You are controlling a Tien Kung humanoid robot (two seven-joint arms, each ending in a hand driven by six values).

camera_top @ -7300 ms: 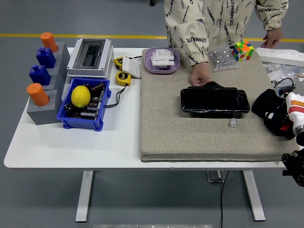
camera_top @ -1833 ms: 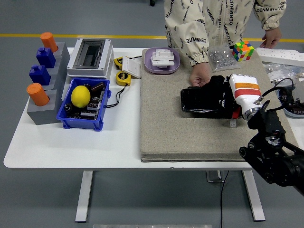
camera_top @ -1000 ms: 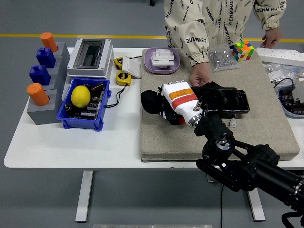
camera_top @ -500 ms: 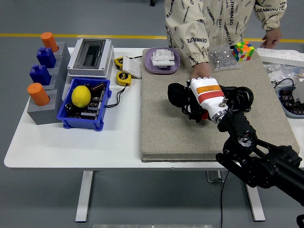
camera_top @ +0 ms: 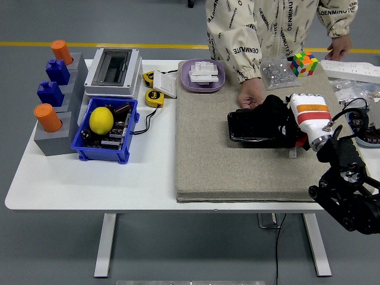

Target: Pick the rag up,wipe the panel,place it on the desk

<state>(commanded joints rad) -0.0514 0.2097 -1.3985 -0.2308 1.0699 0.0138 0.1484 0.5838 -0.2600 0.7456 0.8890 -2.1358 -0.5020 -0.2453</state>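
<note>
At the far left of the white table [camera_top: 89, 178] stood a grey stepped block [camera_top: 56, 127] carrying orange and blue pegs, and just beside it a blue bin [camera_top: 105, 139] held a yellow lemon [camera_top: 101, 120] among small parts. Behind the bin sat a grey and white electrical box [camera_top: 113, 71], with two yellow tape measures [camera_top: 153, 95] near it and a purple tray [camera_top: 203, 75] of white pieces further along. A large grey felt mat [camera_top: 237, 166] covered the right half of the table. On it lay the black panel [camera_top: 252, 127], steadied at its far edge by the person's hand [camera_top: 250, 95]. The right hand [camera_top: 303, 119], white with an orange band, pressed the black rag [camera_top: 279, 119] onto the panel's right part, its fingers closed around the cloth. A colourful cube [camera_top: 303, 63] sat at the mat's far edge.
</note>
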